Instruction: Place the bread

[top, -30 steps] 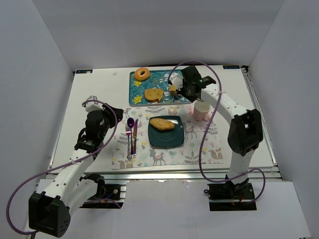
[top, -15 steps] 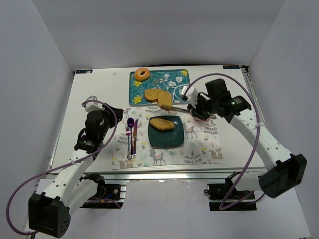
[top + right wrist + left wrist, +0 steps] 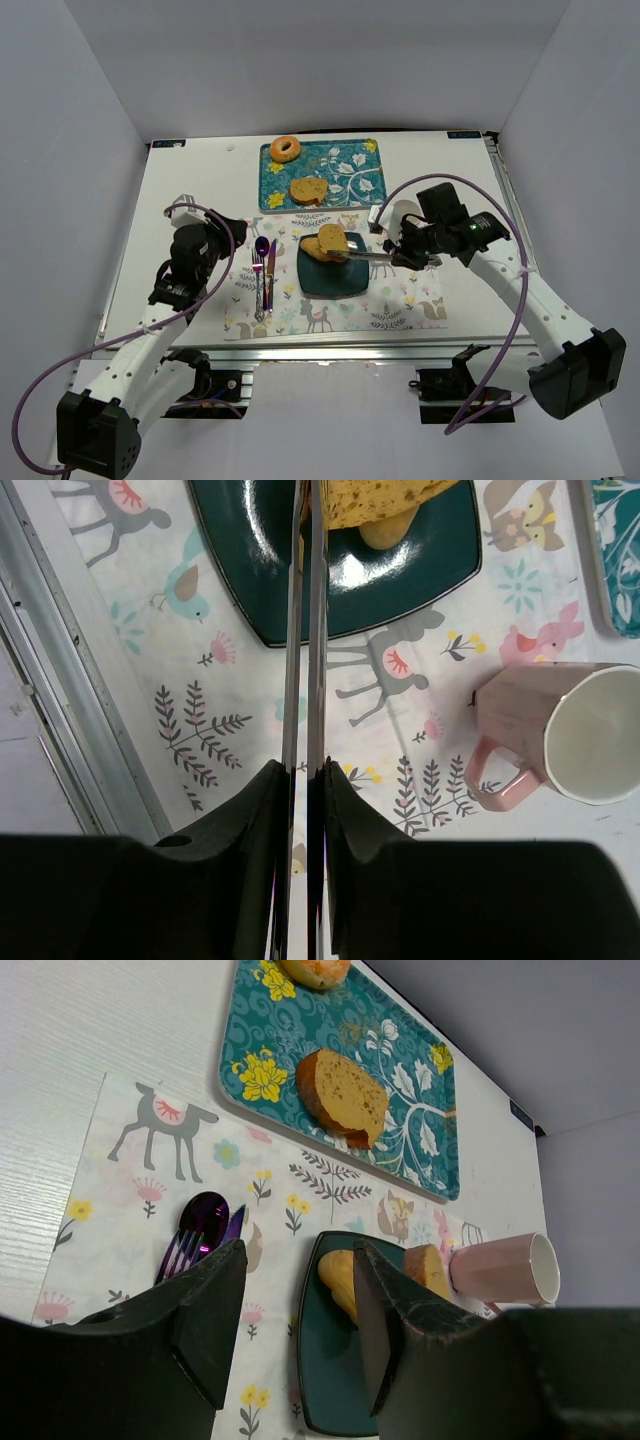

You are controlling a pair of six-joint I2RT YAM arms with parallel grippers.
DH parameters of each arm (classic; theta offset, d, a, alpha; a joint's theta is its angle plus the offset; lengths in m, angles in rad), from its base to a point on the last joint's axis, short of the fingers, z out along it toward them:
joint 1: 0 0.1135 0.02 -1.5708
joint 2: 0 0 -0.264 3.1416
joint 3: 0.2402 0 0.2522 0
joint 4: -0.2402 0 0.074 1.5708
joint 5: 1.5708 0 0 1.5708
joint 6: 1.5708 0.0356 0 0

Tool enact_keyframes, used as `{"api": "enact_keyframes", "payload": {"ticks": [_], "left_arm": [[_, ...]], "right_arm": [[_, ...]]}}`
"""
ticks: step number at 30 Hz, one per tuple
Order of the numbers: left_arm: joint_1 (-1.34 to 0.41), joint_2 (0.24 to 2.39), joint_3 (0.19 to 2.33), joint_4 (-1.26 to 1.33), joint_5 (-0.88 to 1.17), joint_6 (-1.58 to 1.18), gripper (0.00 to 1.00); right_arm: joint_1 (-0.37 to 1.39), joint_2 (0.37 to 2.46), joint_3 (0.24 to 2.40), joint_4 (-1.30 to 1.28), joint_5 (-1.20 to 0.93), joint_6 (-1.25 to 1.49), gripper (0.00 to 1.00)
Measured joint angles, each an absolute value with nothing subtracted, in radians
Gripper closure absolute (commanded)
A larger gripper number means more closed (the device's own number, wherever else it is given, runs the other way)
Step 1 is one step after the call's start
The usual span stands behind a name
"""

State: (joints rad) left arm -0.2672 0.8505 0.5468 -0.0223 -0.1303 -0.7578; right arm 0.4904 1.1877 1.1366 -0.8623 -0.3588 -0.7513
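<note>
My right gripper (image 3: 402, 255) (image 3: 305, 775) is shut on metal tongs (image 3: 366, 255) (image 3: 303, 630). The tongs pinch a slice of bread (image 3: 333, 240) (image 3: 385, 495) just over the dark teal plate (image 3: 330, 278) (image 3: 250, 560). A yellowish piece of bread (image 3: 314, 250) (image 3: 340, 1275) lies on that plate. Whether the held slice touches it I cannot tell. The held slice also shows in the left wrist view (image 3: 428, 1265). Another bread slice (image 3: 308, 189) (image 3: 340, 1095) lies on the patterned teal tray (image 3: 350, 165). My left gripper (image 3: 205, 242) (image 3: 300, 1260) is open and empty, left of the cutlery.
A doughnut (image 3: 285, 149) lies at the tray's far left. A pink mug (image 3: 404, 213) (image 3: 560, 735) lies beside the right arm. A purple spoon and fork (image 3: 262, 268) (image 3: 195, 1225) lie on the placemat (image 3: 330, 315) left of the plate.
My right arm has swung from the tray toward the near side, carrying the bread slice in the tongs to over the plate. The left arm has not moved.
</note>
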Motion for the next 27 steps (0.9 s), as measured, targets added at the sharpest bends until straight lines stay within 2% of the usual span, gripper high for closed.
{"api": "enact_keyframes", "payload": {"ticks": [5,6,9,12,18,27], "left_arm": [[-0.267,0.84,0.545,-0.022,-0.13,-0.757,0.43],[-0.267,0.837,0.545,-0.023,-0.13,-0.758,0.43],[-0.267,0.83,0.541,-0.022,-0.13,-0.759,0.43],[-0.267,0.82,0.533,-0.024,-0.13,-0.759,0.43],[-0.267,0.813,0.53,-0.024,-0.13,-0.76,0.43],[-0.267,0.836,0.53,-0.022,-0.127,-0.76,0.43]], "right_arm": [[0.491,1.209,1.114,-0.854,-0.358,-0.764,0.86],[0.491,1.217,1.114,-0.855,-0.358,-0.766,0.79],[0.491,1.234,1.114,-0.847,-0.358,-0.77,0.69],[0.492,1.233,1.114,-0.846,-0.36,-0.781,0.64],[0.492,1.203,1.113,-0.846,-0.373,-0.805,0.59],[0.493,1.146,1.112,-0.848,-0.419,-0.823,0.58]]}}
